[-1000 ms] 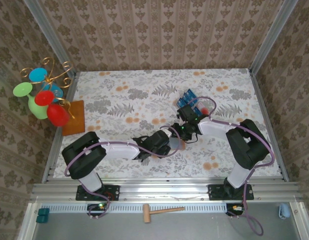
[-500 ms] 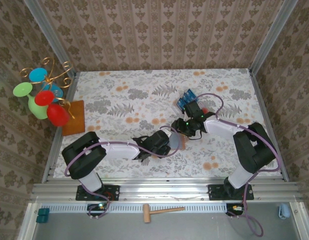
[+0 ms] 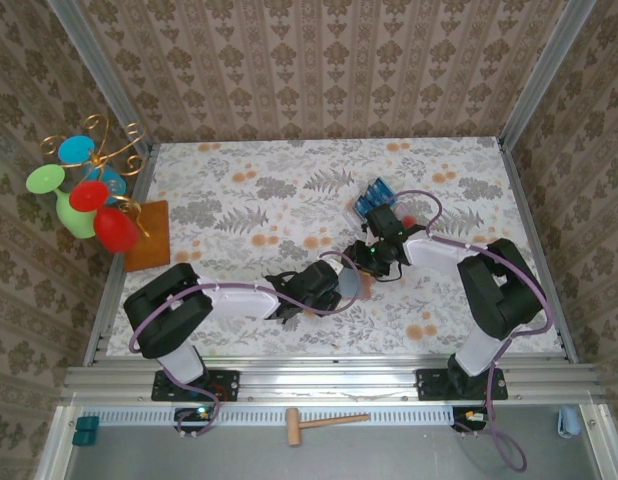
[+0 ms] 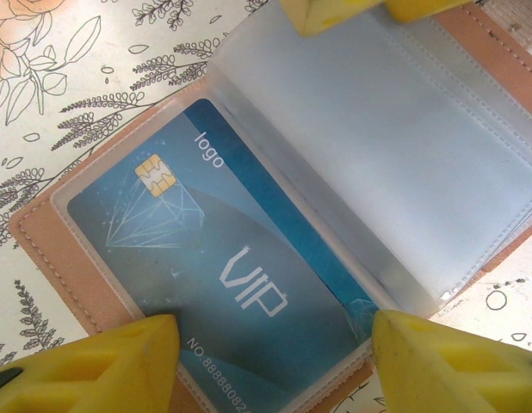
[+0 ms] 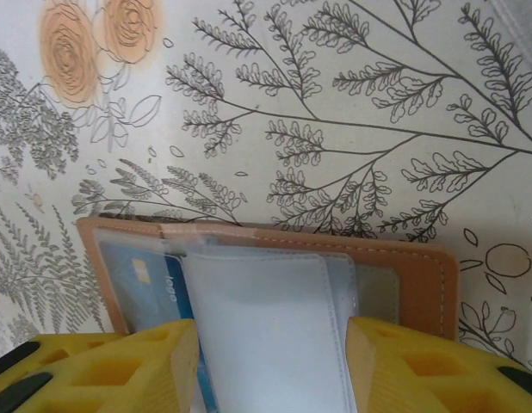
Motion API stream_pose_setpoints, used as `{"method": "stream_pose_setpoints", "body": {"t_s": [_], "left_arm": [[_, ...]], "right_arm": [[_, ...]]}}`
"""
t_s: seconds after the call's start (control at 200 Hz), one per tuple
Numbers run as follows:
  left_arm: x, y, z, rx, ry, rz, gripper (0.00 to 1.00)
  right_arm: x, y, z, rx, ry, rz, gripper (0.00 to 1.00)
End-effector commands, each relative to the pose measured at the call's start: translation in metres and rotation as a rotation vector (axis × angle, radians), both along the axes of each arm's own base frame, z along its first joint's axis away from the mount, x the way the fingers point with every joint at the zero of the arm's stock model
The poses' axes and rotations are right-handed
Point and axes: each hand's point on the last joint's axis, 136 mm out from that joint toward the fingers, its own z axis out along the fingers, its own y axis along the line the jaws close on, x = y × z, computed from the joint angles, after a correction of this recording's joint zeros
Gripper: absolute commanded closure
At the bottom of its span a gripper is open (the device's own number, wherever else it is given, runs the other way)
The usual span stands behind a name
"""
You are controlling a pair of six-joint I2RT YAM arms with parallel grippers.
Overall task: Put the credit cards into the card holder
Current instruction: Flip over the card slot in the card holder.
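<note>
A floral-patterned bench (image 3: 239, 180) seen from above, with two black robot arms reaching in from the near edge. At the far left stands a wire ornament (image 3: 89, 190) carrying green, blue and red discs, with an orange-brown mat (image 3: 154, 240) lying just beside it. The left gripper (image 4: 270, 331) hangs over the middle of the bench, its yellow jaws spread wide, their tips down on the open card holder (image 4: 44, 245). One blue credit card (image 4: 223, 258), marked "VIP" with a gold chip, lies in the holder's left clear pocket, between those tips. The holder's right clear sleeve (image 4: 395, 146) is see-through and shows no card. The right gripper (image 5: 270, 331) meets the holder from the far right, jaws partly apart with a clear sleeve between them; whether they pinch it cannot be told. Farther right and away, more blue credit cards (image 3: 372, 197) stand in a clear tray (image 3: 357, 212).
</note>
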Motion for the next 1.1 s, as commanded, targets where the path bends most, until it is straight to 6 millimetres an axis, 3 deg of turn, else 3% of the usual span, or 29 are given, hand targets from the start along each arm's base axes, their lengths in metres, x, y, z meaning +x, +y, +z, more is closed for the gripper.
{"method": "stream_pose_setpoints", "body": {"t_s": [0.0,0.335,0.735,0.875,1.09], "left_arm": [[-0.006,0.007,-0.013,0.044,0.023,0.004,0.38],[-0.005,0.006,-0.013,0.042,0.021,0.001,0.38],[-0.004,0.005,-0.007,0.035,0.011,0.0,0.38],[-0.003,0.004,0.007,-0.001,-0.009,0.002,0.37],[-0.002,0.013,0.048,-0.087,-0.083,0.017,0.35]], "right_arm": [[0.002,0.003,-0.004,0.007,0.004,0.022,0.51],[-0.004,0.012,-0.011,0.038,0.021,0.044,0.51],[-0.006,0.021,0.012,0.097,-0.015,0.056,0.52],[-0.008,0.024,0.019,0.106,-0.026,0.06,0.52],[-0.01,0.034,0.033,0.127,-0.043,0.067,0.52]]}}
